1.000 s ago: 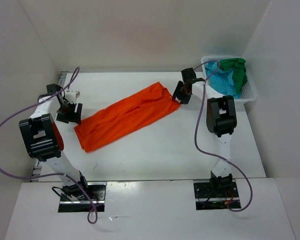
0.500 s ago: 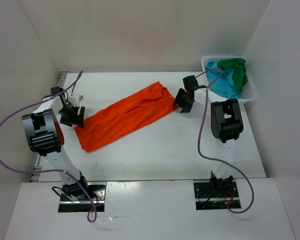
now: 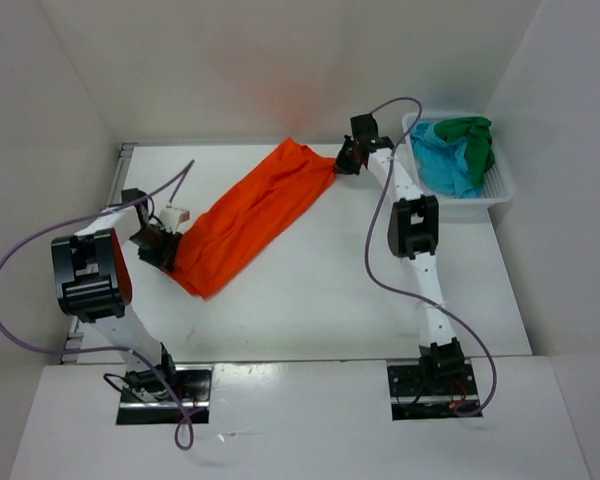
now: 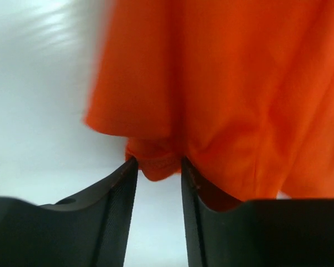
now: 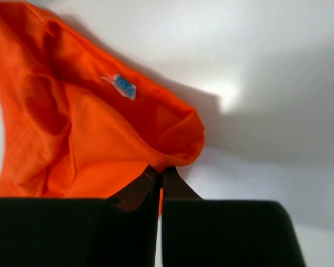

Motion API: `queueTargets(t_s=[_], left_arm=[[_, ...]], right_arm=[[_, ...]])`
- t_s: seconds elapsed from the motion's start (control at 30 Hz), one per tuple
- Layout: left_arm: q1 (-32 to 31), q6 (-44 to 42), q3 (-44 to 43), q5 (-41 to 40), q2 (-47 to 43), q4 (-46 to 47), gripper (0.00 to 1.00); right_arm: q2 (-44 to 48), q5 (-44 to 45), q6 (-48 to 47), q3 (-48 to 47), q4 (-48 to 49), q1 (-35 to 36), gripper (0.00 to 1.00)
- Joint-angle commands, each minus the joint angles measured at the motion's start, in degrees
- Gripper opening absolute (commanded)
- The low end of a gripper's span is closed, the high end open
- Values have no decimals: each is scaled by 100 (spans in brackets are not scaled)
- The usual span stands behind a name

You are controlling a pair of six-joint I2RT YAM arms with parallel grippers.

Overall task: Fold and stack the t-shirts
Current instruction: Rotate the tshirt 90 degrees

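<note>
Left gripper (image 3: 163, 250): fingers drawn in on the bunched near hem of the orange t-shirt (image 3: 250, 215), with a narrow gap left between them.
Placement: the shirt lies stretched diagonally across the white table (image 3: 330, 290), from near left to far centre.
Right gripper (image 3: 342, 160): clamped tight on the shirt's far end.
Mesh basket (image 3: 504, 185): far right corner, holding the crumpled turquoise t-shirt (image 3: 445, 165) and dark green t-shirt (image 3: 470, 133).

left end effector (image 3: 168, 250): partly open at orange t-shirt | right end effector (image 3: 342, 160): now pinching orange t-shirt (image 3: 250, 215) | t-shirt: swung farther back
</note>
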State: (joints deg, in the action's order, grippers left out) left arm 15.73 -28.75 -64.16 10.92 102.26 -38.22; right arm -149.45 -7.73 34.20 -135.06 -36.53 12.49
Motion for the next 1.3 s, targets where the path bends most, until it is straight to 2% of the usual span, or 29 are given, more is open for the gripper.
queueTargets(t_s=[0.0,0.03,0.07,0.1,0.13,0.17,0.2,0.23,0.3,0.33,0.4,0.43,0.5,0.53,0.57,0.6,0.63,0.67,0.7,0.73,0.77,0.8,0.87,0.9,1.0,1.1,1.2,1.23,1.27], left_arm=[[-525,-692,421,638,-170,-712,48],[-657,-824,518,753,-302,-940,55],[-980,-1016,580,850,-381,-1029,59],[-1132,-1079,641,972,-539,-1099,63],[-1255,-1080,772,974,-619,-1152,67],[-1343,-1132,774,974,-706,-1257,73],[-1344,-1133,834,1043,-907,-1319,75],[-1283,-1133,835,1044,-1040,-1320,76],[-951,-1185,888,1044,-1512,-1530,78],[-853,-1185,888,1044,-1707,-1531,79],[-668,-1255,836,974,-2207,-1697,81],[-502,-1369,835,974,-2358,-1828,81],[-352,-1370,774,974,-2770,-1830,82],[-299,-1257,774,974,-2894,-1717,84],[-298,-1116,774,782,-3000,-1550,85],[-298,-967,878,719,-3140,-1366,85],[-298,-687,949,667,-3142,-955,86],[-298,-519,1115,666,-3194,-716,86],[-298,-343,1168,666,-3195,-487,89],[-298,-185,1169,666,-3195,-111,92],[-298,191,1169,666,-3195,67,93],[-298,360,1169,666,-3195,234,93],[-237,728,1091,666,-3063,499,96],[-237,800,1012,797,-2784,499,96],[-17,968,590,1349,-2036,219,96],[36,1038,370,1615,-1543,148,95],[36,1178,369,1528,-1349,279,95],[36,1179,369,1466,-1288,280,95],[36,1179,369,1466,-1287,280,95]], right_arm=[[-1478,324,-475,-3695,-1405,-18,0],[-1586,124,-406,-3711,-1200,-71,0],[-1588,-52,-405,-3711,-955,-71,5],[-1648,-54,-544,-3903,-804,-124,29],[-1727,173,-693,-4192,-803,-124,46],[-1685,323,-799,-4447,-924,-124,58],[-1562,455,-870,-4450,-926,-124,66],[-1405,630,-1019,-4450,-1265,-124,80],[-801,1280,-1072,-4450,-1679,-54,86],[-553,1509,-1073,-4450,-2073,-2,92],[27,2089,-1003,-3996,-2322,191,98],[708,2352,-942,-3766,-2419,297,98],[1450,3082,-941,-2749,-2552,709,100],[2254,3223,-941,-2292,-2552,867,100],[2654,3225,-941,-1235,-2456,1217,100],[3032,3129,-941,-580,-2325,1412,100],[3888,3041,-941,131,-2097,1623,100],[4332,3101,-854,1765,-1355,1903,100],[4736,3102,-609,2539,-974,2437,100],[5106,2954,-294,3173,-674,2634,100],[5623,2657,66,4232,-401,2775,100],[5802,2105,740,4695,219,3037,100],[5971,2003,1298,5617,768,3468,100],[5867,2003,1683,5744,1058,3923,100],[5103,2003,1932,5615,1140,4619,100],[4364,1890,1995,5263,1270,4807,98],[3908,1564,2170,5192,1447,4868,86],[3819,1442,2301,5131,1447,4868,75],[3679,1441,2398,5131,1447,4816,69]])
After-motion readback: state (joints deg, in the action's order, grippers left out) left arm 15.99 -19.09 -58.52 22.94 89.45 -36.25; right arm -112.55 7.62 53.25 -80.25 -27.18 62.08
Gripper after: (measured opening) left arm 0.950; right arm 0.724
